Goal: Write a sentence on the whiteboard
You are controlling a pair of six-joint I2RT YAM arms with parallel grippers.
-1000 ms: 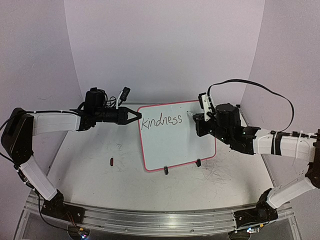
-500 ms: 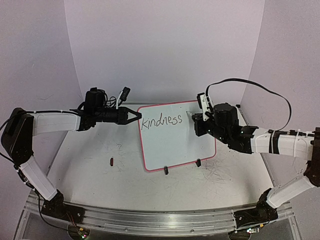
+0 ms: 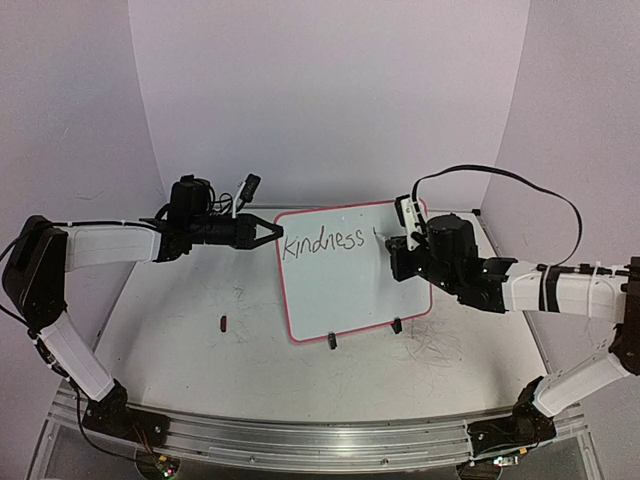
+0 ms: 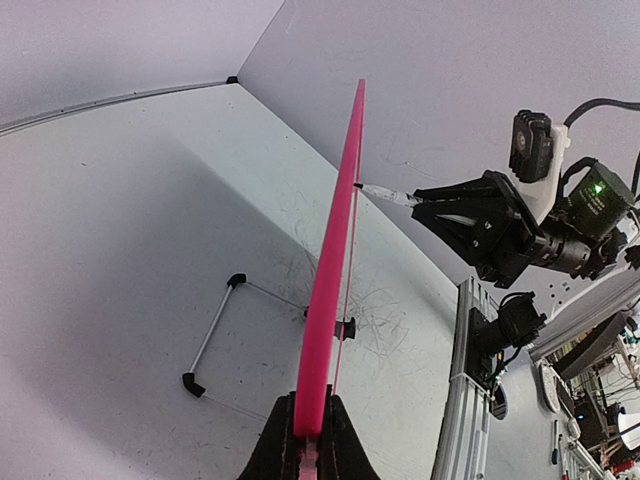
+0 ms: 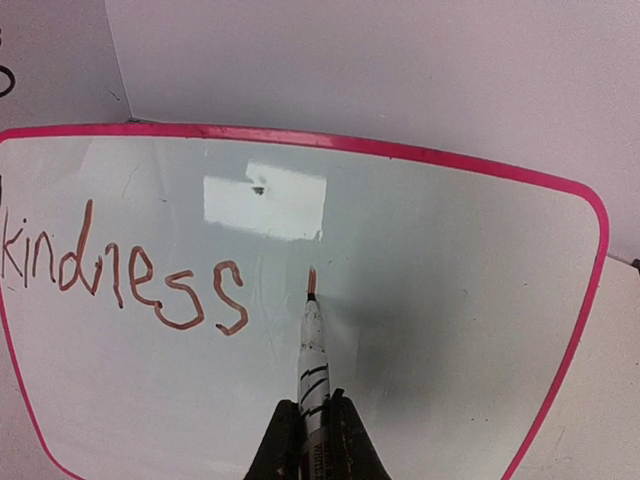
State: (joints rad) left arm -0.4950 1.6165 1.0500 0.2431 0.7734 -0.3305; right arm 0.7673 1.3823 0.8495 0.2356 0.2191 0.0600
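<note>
The whiteboard (image 3: 350, 290), white with a pink frame, stands tilted on the table. My left gripper (image 3: 275, 233) is shut on its left edge; the left wrist view shows the pink edge (image 4: 335, 260) clamped between the jaws of the left gripper (image 4: 308, 440). The word "kindness" (image 3: 322, 242) runs across the top of the board, reddish in the right wrist view (image 5: 120, 275). My right gripper (image 5: 312, 408) is shut on a white marker (image 5: 313, 350). The marker's tip touches the board at the bottom of a short fresh stroke (image 5: 311, 280), just right of the word.
A small dark cap (image 3: 223, 322) lies on the table left of the board. Two black clip feet (image 3: 332, 341) (image 3: 397, 325) hold the board's lower edge, and a wire stand (image 4: 215, 335) props it from behind. The aluminium rail (image 3: 320, 440) runs along the near edge.
The right gripper has shifted slightly down with the marker. A short vertical stroke has appeared right of "kindness". The left arm has not moved.
</note>
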